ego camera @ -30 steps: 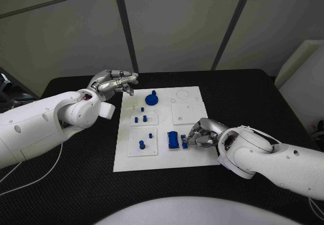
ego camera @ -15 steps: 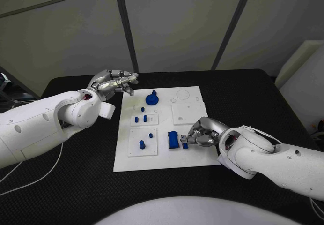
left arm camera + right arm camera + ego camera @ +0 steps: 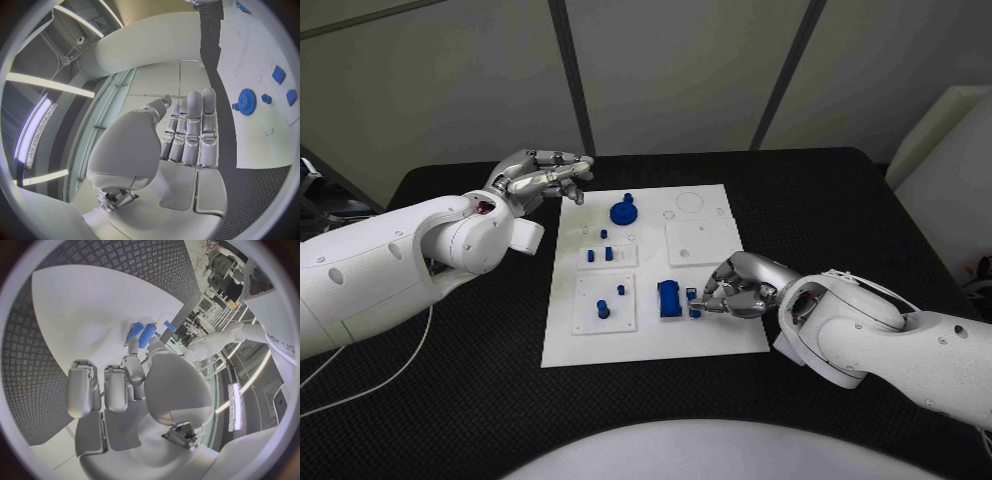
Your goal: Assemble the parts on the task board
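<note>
Hovering above the task board (image 3: 711, 335): the right hand (image 3: 737, 288) is hovering over the board's near right part, its fingers curled down towards the blue pieces there.
Right hand grasp: in the right wrist view its fingertips (image 3: 133, 361) are above two oblong blue parts (image 3: 141, 334); I cannot tell whether they are pinching a piece or not.
Blue block (image 3: 671, 299): is standing on the board just beside the right hand, on the side towards the board's middle.
Small blue piece (image 3: 692, 295): is sitting between the blue block and the right hand's fingers, partly hidden by them.
Near left plate (image 3: 606, 304): this raised square is lying on the board's near left part, carrying a short blue peg (image 3: 602, 307) and a smaller blue stud (image 3: 620, 290).
Middle left plate (image 3: 607, 254): is lying farther along the board, holding two little blue pegs (image 3: 599, 253).
Right square plate (image 3: 701, 242): is lying beyond the right hand, across from the middle left plate.
Blue gear (image 3: 626, 211): is lying flat on the board's far left part with a stub rising from it; in the left wrist view (image 3: 247, 101) its teeth are showing.
Left hand (image 3: 542, 176): is hovering off the board's far left corner, above the black table (image 3: 848, 200), fingers curled in loosely and holding nothing.
</note>
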`<state>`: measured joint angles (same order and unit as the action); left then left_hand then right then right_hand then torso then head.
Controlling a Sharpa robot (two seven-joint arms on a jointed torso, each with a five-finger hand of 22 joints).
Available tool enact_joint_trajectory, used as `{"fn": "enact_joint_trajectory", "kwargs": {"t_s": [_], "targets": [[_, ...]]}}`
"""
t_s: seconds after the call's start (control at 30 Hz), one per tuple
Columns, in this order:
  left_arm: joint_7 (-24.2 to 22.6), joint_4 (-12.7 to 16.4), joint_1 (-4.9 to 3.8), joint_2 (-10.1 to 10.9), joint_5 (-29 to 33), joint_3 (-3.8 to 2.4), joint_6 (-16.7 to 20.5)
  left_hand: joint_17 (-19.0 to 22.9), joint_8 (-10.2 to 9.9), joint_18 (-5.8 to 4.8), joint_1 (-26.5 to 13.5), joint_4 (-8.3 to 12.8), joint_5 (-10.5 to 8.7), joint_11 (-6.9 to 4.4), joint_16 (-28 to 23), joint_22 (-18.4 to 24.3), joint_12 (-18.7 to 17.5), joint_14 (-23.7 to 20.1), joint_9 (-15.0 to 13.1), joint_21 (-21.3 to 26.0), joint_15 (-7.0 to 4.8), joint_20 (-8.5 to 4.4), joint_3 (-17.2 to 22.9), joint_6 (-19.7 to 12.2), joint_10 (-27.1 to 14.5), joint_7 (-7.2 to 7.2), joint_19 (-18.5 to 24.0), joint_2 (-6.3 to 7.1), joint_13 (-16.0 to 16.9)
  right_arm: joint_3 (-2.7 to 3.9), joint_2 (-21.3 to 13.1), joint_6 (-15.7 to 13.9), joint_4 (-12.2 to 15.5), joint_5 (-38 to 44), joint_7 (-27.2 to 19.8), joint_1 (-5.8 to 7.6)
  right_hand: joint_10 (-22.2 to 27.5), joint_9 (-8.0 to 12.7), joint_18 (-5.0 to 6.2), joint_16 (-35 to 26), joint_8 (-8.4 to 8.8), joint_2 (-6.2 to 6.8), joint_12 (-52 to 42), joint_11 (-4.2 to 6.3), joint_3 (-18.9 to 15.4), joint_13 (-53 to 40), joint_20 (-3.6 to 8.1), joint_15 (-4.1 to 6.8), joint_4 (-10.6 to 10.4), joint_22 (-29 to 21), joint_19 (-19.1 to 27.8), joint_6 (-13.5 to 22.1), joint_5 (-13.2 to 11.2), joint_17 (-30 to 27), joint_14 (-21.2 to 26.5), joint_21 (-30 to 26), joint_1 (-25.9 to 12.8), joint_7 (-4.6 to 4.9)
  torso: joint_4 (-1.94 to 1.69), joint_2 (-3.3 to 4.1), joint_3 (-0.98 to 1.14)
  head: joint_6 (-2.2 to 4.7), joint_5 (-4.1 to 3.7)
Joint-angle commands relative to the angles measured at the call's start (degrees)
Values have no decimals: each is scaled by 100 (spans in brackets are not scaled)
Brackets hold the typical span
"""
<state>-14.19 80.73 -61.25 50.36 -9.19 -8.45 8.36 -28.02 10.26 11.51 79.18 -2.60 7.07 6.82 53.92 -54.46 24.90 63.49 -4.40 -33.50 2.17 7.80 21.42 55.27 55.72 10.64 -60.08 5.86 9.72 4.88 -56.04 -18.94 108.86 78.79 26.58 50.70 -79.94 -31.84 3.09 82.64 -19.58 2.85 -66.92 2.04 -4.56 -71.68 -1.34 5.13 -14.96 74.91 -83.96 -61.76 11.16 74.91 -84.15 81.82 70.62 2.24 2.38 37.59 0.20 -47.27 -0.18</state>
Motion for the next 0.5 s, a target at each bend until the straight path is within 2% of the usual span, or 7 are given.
{"fn": "enact_joint_trajectory", "kwargs": {"t_s": [0.03,0.2,0.5], "targets": [[-17,2,-6,2,21,-2,-66,8,39,-106,14,-1,39,-17,-27,5,24,-37,6,23,15,22,-35,-33,-40,-4,-27,-58,8,-1,-9,377,8,-9,-94,3,-1,-7,-37,17,-35,-9,21,-41,-30,-9,16,8,22,349,-76,8,-16,490,-388,14,67,21,2,4,-3,-6,-7],[-17,3,-4,5,21,-1,-70,8,39,-106,14,-1,39,-17,-27,5,24,-37,6,23,15,22,-35,-33,-40,-4,-27,-58,8,-2,-1,481,-18,56,-41,1,-2,-10,-38,17,-38,-25,19,-40,-38,-13,16,9,36,350,-77,8,-13,491,-388,15,98,20,-17,11,2,-12,-3],[-18,4,-2,13,21,-1,-71,8,39,-106,14,-1,39,-17,-27,5,24,-37,6,23,15,22,-35,-33,-40,-4,-27,-58,8,-3,26,483,-84,127,15,0,-12,-14,-39,22,-43,-65,-2,-39,-43,-31,17,10,37,357,-79,3,-9,498,-390,19,118,19,-6,8,-4,-26,9]]}}
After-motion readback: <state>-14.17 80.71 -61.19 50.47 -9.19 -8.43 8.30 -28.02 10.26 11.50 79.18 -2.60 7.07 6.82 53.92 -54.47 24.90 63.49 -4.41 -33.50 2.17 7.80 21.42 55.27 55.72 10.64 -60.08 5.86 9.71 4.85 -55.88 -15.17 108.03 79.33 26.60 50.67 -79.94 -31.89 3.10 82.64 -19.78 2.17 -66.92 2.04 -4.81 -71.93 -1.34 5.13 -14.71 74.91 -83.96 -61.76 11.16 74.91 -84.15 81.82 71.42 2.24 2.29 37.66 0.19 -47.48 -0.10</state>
